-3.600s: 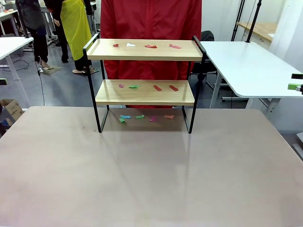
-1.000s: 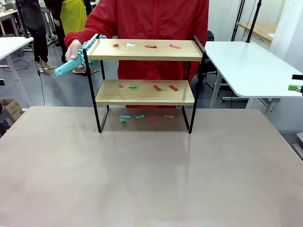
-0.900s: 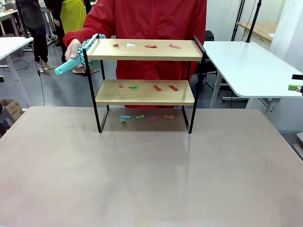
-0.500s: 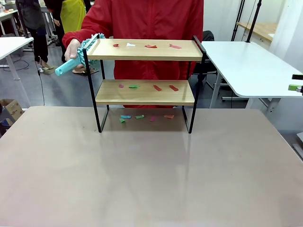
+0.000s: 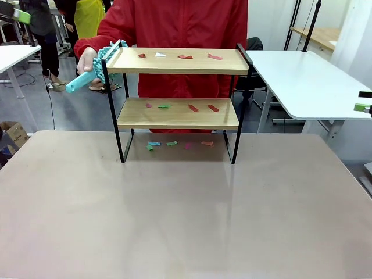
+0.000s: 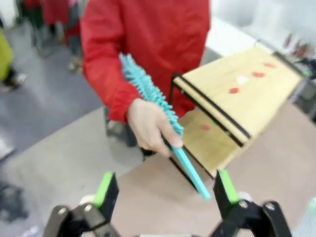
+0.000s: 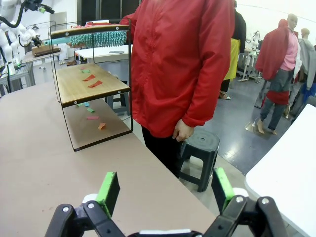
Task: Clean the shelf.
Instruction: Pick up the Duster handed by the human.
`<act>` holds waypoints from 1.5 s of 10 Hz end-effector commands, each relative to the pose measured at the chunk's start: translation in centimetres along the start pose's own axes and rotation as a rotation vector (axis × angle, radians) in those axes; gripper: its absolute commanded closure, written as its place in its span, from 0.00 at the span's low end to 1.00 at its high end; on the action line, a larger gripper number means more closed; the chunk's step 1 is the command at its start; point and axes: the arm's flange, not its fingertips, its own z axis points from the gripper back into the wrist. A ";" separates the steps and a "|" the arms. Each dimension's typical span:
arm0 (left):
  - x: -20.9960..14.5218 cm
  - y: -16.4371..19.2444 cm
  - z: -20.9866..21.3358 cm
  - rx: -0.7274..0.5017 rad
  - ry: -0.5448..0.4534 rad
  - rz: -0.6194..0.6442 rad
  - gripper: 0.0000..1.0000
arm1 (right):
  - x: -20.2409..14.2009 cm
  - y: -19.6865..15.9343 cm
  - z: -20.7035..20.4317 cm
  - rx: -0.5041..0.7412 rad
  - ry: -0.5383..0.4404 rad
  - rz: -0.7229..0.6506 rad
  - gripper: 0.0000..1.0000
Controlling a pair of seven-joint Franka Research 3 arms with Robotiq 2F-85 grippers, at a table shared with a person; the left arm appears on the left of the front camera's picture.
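My left gripper (image 6: 165,188) is spread wide: I should centre the duster (image 6: 143,85) handle, lower middle, below the hand (image 6: 148,126), before closing. My right gripper (image 7: 165,190) is spread too.

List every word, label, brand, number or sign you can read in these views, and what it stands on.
None can be read.
The shelf, the paper scraps on it, the teal duster in the person's hand and the red jacket show no print.
The cardboard box on the floor is too small to tell.
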 end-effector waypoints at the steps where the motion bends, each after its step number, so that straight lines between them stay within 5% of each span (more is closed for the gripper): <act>1: -0.9 -2.9 -1.6 0.068 0.127 0.086 0.00 | 0.6 0.1 -0.2 0.001 0.011 -0.010 0.00; 5: -0.3 -7.5 -3.3 0.226 0.217 0.126 0.00 | 0.6 0.1 -0.2 0.001 0.011 -0.010 0.00; 11: 0.0 -7.8 -4.4 0.214 0.234 0.112 0.00 | 0.6 0.1 -0.2 0.001 0.011 -0.010 0.00; 15: -1.9 -9.6 -9.7 0.417 0.266 0.165 0.00 | 0.6 0.1 -0.2 0.001 0.011 -0.010 0.00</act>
